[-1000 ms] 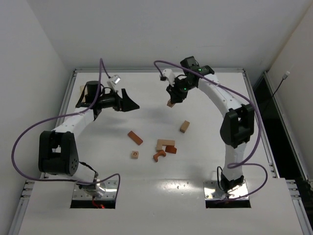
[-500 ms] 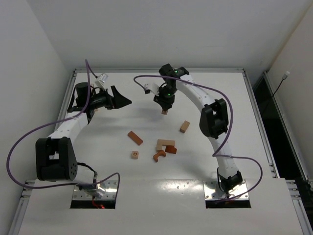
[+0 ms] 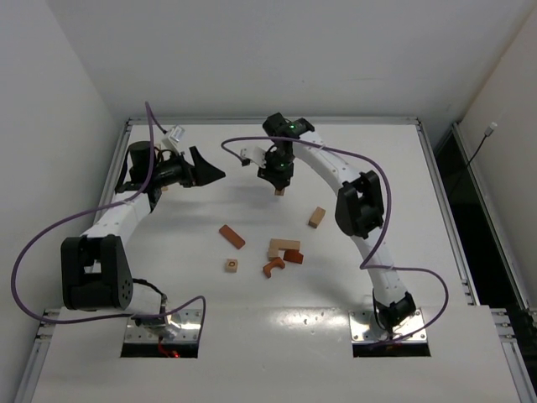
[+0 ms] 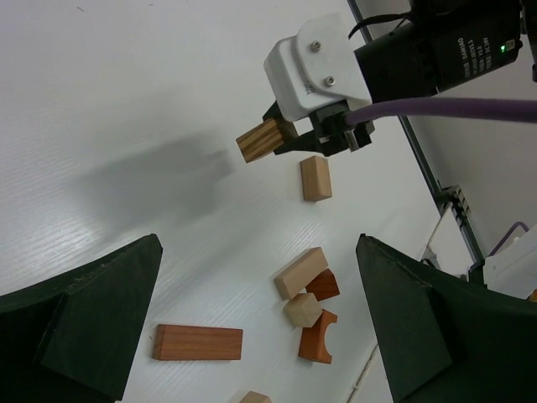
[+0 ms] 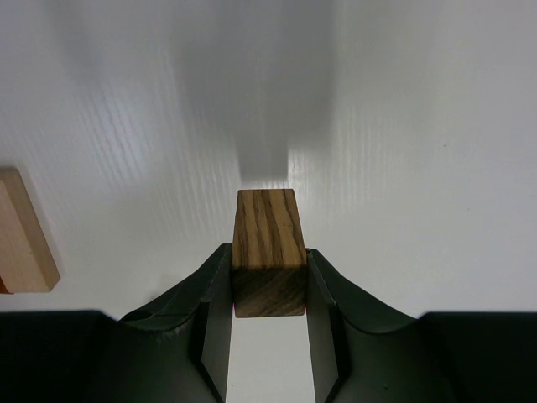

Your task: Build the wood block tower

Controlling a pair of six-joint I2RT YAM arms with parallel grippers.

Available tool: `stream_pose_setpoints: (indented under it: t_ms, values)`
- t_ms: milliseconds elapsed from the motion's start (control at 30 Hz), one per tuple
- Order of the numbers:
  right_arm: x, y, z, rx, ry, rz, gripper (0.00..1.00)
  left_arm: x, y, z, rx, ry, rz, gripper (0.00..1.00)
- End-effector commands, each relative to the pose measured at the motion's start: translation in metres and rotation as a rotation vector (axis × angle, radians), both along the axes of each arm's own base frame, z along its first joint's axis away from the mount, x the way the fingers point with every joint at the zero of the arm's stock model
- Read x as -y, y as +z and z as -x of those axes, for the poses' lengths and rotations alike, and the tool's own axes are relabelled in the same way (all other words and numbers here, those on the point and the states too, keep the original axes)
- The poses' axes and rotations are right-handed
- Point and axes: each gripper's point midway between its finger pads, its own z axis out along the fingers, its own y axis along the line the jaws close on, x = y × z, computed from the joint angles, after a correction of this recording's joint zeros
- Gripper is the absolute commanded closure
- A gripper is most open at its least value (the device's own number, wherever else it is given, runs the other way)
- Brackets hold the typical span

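Observation:
My right gripper is shut on a dark striped wood block and holds it above the table at the back middle. In the right wrist view the block sits between both fingers of that gripper. It also shows in the left wrist view. My left gripper is open and empty, left of the right one, pointing right. Loose blocks lie flat: a reddish bar, a pale bar, a reddish block, a reddish arch, a pale cube, and another pale bar.
The left wrist view, between the wide-open fingers of my left gripper, shows the cluster: pale bar, reddish block, pale cube, arch, reddish bar. Table rails run along the back and sides.
My right gripper has moved left and a little nearer with the striped block, most of it in the first half second. My left arm drew back left, then stayed still.

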Motion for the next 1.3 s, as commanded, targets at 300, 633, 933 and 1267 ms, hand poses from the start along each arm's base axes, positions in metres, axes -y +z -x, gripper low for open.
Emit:
stream_pose_setpoints:
  t_ms: [300, 633, 933, 1267]
  values:
    - [-0.012, -0.01, -0.011, 0.07, 0.044, 0.053, 0.98, -0.002, 0.007, -0.004, 0.03, -0.01, 0.011, 0.0]
    - [-0.018, -0.019, -0.006, 0.06, 0.06, 0.071, 0.95, -0.001, 0.005, -0.004, 0.021, -0.019, 0.015, 0.0]
    - [-0.019, -0.024, -0.004, 0.048, 0.063, 0.068, 0.95, -0.001, 0.005, -0.006, 0.021, -0.019, 0.015, 0.0]
    - [-0.018, -0.027, 0.003, 0.014, 0.07, 0.067, 0.95, -0.001, 0.002, -0.007, 0.012, -0.019, 0.016, 0.0]
